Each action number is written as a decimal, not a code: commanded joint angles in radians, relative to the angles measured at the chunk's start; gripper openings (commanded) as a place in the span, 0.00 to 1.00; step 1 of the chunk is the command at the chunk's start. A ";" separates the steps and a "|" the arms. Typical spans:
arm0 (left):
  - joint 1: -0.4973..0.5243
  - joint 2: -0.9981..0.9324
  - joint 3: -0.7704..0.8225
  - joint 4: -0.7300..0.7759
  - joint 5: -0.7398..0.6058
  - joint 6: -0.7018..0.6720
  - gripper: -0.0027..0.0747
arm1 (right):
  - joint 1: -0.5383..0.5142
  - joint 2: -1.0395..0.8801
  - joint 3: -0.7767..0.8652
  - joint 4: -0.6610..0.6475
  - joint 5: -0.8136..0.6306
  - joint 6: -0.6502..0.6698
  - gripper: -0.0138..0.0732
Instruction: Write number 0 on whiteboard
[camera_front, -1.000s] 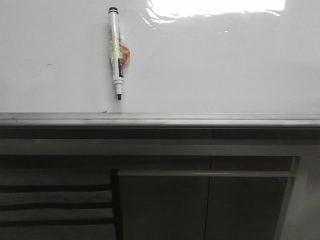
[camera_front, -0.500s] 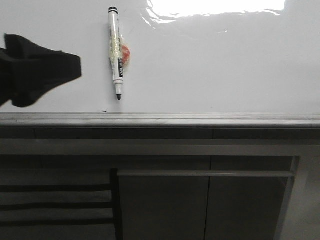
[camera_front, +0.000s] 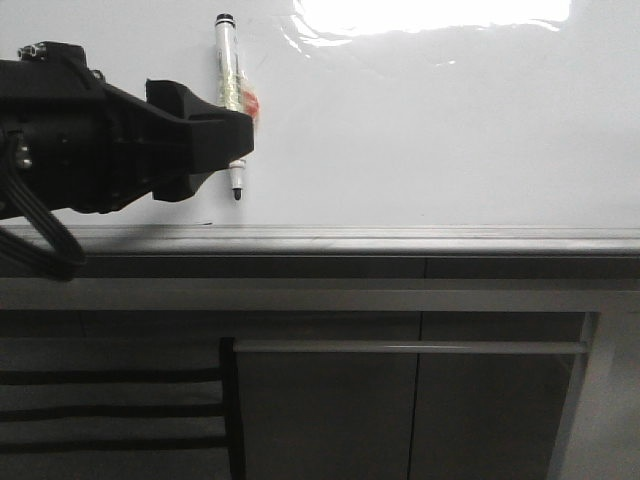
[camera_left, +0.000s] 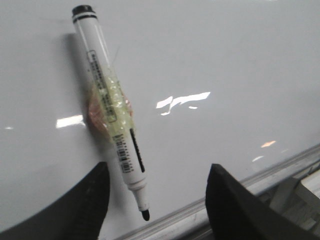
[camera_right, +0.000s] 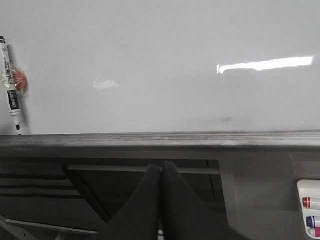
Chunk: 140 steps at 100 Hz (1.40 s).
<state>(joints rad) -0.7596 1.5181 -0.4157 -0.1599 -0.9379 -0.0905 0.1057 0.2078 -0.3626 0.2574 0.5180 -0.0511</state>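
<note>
Left hand (camera_left: 155, 200) open, fingers either side of the marker (camera_left: 111, 111) stuck to the whiteboard (camera_front: 450, 130); right hand (camera_right: 161, 200) closed, empty.

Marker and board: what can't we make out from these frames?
- Marker middle, front view: hidden behind the left claw; whether the claw touches it can't be told.
- Marker label, left wrist view: print too small and blurred under yellowish tape.
- Whiteboard top, front view: washed out by glare, cut off by the frame edge.
- Colored items, right wrist view: cut off at the frame edge.
</note>
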 joint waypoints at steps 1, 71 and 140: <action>-0.006 -0.016 -0.035 -0.024 -0.076 -0.011 0.54 | 0.001 0.020 -0.035 -0.002 -0.070 -0.002 0.09; -0.006 0.118 -0.120 -0.071 -0.067 -0.097 0.54 | 0.001 0.020 -0.035 -0.006 -0.081 -0.002 0.09; -0.004 0.179 -0.130 -0.100 -0.121 -0.097 0.01 | 0.001 0.020 -0.035 -0.006 -0.081 -0.002 0.09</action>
<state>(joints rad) -0.7596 1.7023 -0.5239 -0.2507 -0.9669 -0.1794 0.1057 0.2083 -0.3626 0.2515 0.5180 -0.0511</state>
